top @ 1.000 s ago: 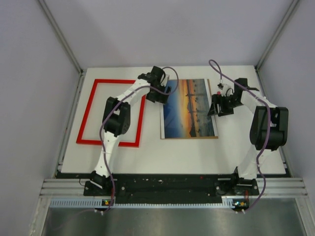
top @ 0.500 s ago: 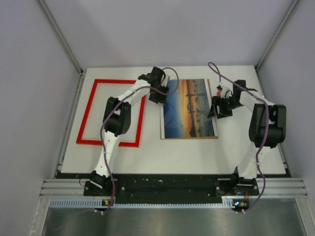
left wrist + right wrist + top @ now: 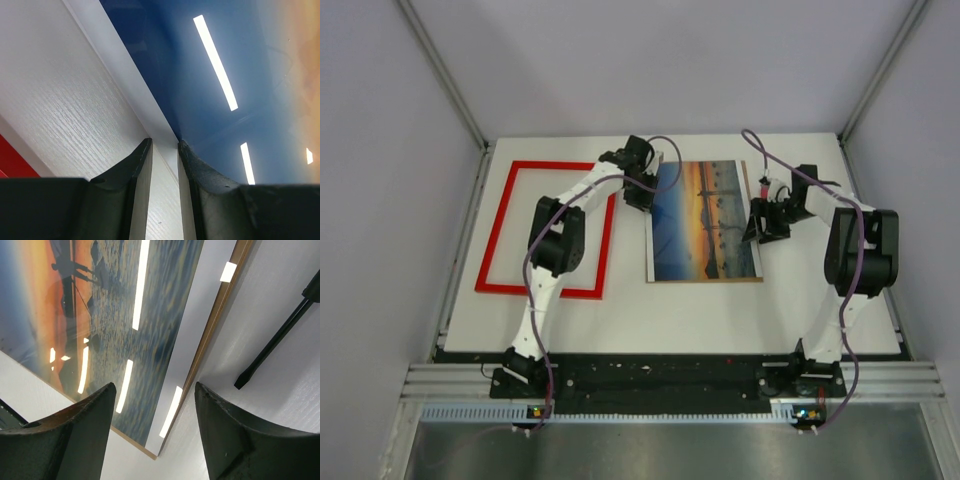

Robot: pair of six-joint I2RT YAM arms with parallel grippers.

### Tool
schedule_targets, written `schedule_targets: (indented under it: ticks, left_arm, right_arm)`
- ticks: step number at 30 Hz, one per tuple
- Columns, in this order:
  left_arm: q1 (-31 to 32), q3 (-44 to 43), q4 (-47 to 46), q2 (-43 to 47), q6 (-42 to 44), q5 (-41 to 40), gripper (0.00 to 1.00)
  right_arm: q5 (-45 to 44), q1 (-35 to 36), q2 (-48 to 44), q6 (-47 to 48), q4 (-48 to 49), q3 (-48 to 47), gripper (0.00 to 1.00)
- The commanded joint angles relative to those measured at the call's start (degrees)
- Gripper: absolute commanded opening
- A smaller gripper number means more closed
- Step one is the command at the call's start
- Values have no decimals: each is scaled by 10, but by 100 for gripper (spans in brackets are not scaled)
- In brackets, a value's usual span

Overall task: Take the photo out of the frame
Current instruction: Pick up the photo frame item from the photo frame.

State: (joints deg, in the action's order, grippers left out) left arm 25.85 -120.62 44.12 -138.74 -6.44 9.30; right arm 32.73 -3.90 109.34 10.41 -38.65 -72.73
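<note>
The photo (image 3: 705, 220), an orange-and-blue sunset print, lies flat mid-table on a brown backing board (image 3: 761, 255) that shows along its right and bottom sides. The red frame (image 3: 495, 232) lies apart at the left with nothing in it. My left gripper (image 3: 645, 196) points down at the photo's left edge. In the left wrist view its jaws (image 3: 164, 142) stand a narrow gap apart astride the photo's (image 3: 215, 75) white border. My right gripper (image 3: 761, 221) is open over the right edge, its jaws (image 3: 155, 385) spanning the photo (image 3: 110, 305) and the board's rim (image 3: 215, 320).
A thin black rod-like thing (image 3: 270, 346) lies on the white table right of the board. A corner of the red frame (image 3: 12, 162) shows at the left wrist view's lower left. Grey walls with metal rails (image 3: 470, 120) close in the table on three sides.
The left jaws have narrowed a lot around the photo's left edge. The right jaws have narrowed a little, and the right gripper has crept slightly toward the photo's right edge.
</note>
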Motion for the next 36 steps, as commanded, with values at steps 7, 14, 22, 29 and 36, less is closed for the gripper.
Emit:
schedule_targets:
  ticks: [7,14,22,29,36]
  left_arm:
    - [2,30,-1,24,-3,-9,31]
    - [-1,35,-3,55,-8,-18,31]
    - [-10,39,-5,80,-10,-24,31]
    - [-11,40,-5,92,-9,-23,31]
    - [-11,40,-4,94,-11,-17,32]
  right_arm:
    - [8,-3,1,5,2,0,63]
    - [34,-3,2,5,1,-1,61]
    - [56,-3,3,5,-3,-5,60]
    - [73,-3,-9,3,-5,-7,59]
    - [84,-3,-18,-2,-5,-9,59]
